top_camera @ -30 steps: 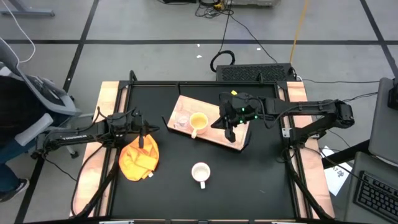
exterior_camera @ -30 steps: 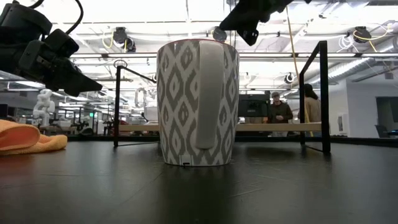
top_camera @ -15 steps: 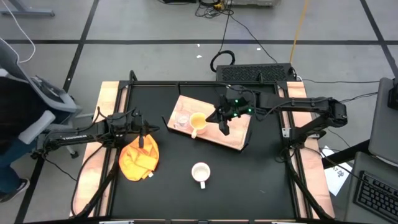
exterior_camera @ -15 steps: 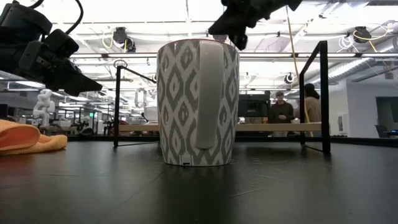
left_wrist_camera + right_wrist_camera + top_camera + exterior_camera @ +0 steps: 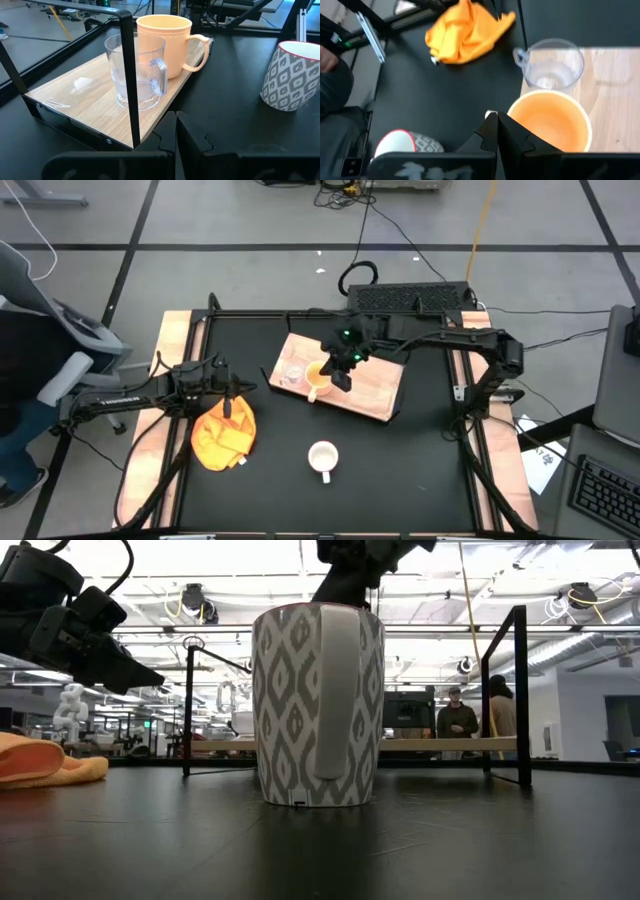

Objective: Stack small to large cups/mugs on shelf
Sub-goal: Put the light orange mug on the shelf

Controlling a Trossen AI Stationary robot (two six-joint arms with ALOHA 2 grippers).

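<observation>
High view: right gripper (image 5: pixel 338 376), jaws pressed together, above yellow-orange mug (image 5: pixel 317 375) on shelf (image 5: pixel 375 385); left gripper (image 5: pixel 238 388), jaws pressed together, over orange cloth (image 5: pixel 222 436).

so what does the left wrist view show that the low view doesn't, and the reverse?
Left wrist only: the glass cup and yellow mug standing side by side on the board, plus the left claw shut. Low only: the cloth, two people in the room behind, and the right arm overhead. Both: the patterned white mug on the black table.
</observation>
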